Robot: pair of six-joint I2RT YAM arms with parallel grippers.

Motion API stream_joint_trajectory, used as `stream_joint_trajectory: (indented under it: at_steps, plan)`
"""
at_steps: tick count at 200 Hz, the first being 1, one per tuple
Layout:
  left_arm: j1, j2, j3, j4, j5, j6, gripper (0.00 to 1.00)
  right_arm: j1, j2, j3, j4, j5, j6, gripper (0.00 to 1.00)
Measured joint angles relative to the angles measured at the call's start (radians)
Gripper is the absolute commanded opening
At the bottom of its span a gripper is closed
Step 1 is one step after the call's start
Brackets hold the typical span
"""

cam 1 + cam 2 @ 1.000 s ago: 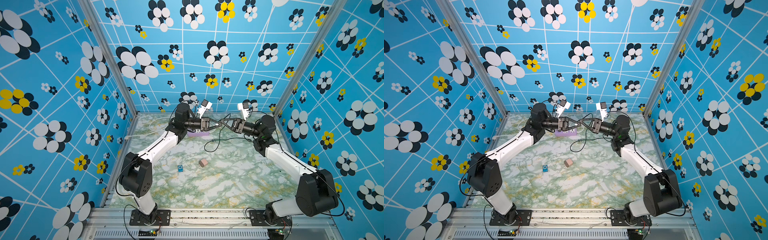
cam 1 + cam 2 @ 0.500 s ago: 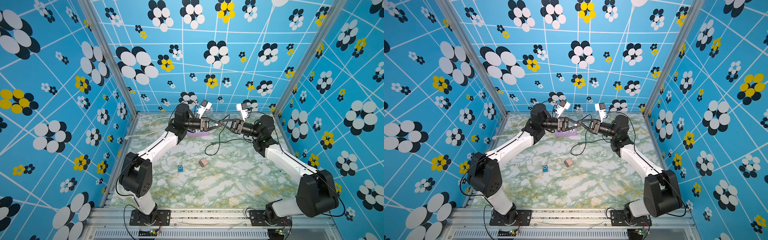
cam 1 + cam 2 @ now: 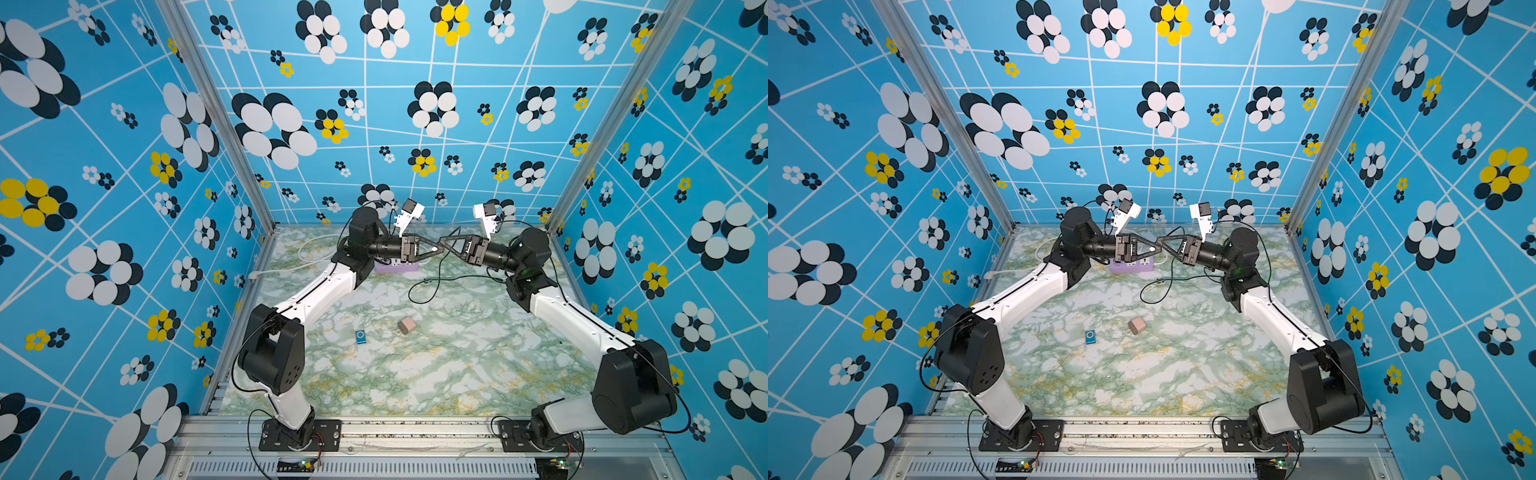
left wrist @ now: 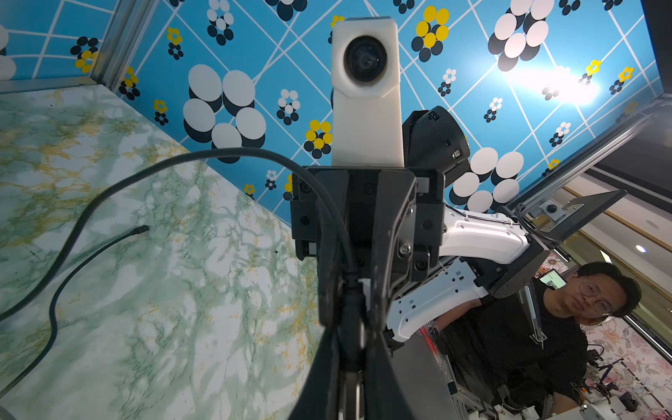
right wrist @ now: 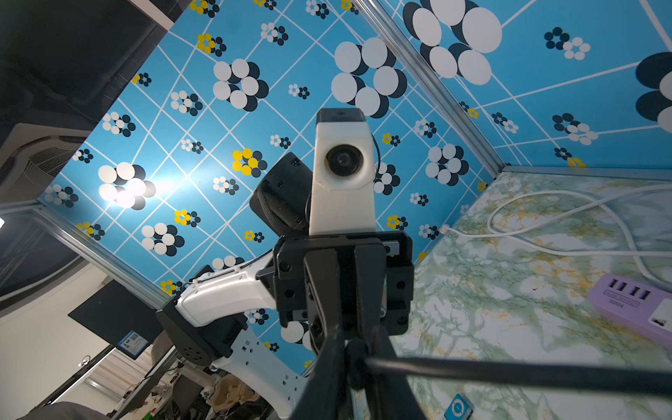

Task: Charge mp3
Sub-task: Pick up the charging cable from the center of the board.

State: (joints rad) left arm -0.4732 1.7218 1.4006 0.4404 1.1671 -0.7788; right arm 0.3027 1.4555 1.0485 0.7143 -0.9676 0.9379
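Counter (image 3: 457,374): green-marble top, walled in by blue flower-print panels.

Left arm (image 3: 316,299) and right arm (image 3: 573,320): both reach to the back of the counter. They are raised off it and meet tip to tip above the lilac power strip (image 3: 1133,264).

Left jaws: together, clamped on the white-tipped plug end of the black cable (image 5: 509,371).

Right jaws: either side of that same plug end with only a narrow gap. Can't tell whether they grip it or just flank it.

The power strip lies flat near the back wall, and its white cord (image 5: 545,203) loops behind it. The rest of the black cable drops from the jaws and loops slack on the counter toward the right arm. Its free end lies on the marble.

Pinkish charger cube (image 3: 406,325): on the counter mid-field, untouched.

mp3 (image 3: 361,336): flat on the counter, face up, near the cube on the left arm's side and not touching it. It is well apart from both jaws and the strip, with nothing plugged into it. It also shows in the right wrist view (image 5: 457,407).
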Motion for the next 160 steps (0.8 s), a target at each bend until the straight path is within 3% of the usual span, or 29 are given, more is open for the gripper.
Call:
stream_joint_trajectory:
  at_steps: [18,59,90,109,118,139,160]
  plan:
    - [0.000,0.000,0.000,0.001,0.001,0.000,0.00,0.004,0.000,0.002,-0.002,0.000,-0.007,0.20]
    - [0.000,0.000,0.000,0.003,0.008,-0.001,0.00,0.005,0.000,0.012,-0.008,-0.001,-0.016,0.01]
    - [0.002,-0.003,-0.004,-0.024,0.003,0.017,0.42,0.005,0.000,0.013,-0.017,-0.005,-0.018,0.00]
    - [0.019,-0.053,-0.066,-0.109,-0.024,0.100,0.83,0.007,-0.002,0.011,-0.021,-0.003,-0.021,0.00]
    - [0.040,-0.114,-0.135,-0.191,-0.062,0.175,0.97,0.004,-0.012,0.001,-0.031,0.001,-0.030,0.00]
    - [0.080,-0.312,-0.311,-0.419,-0.247,0.444,0.99,-0.026,-0.064,-0.046,-0.097,0.035,-0.087,0.00]
    - [-0.004,-0.462,-0.443,-0.589,-0.492,0.713,0.99,-0.056,-0.134,-0.102,-0.198,0.092,-0.164,0.00]
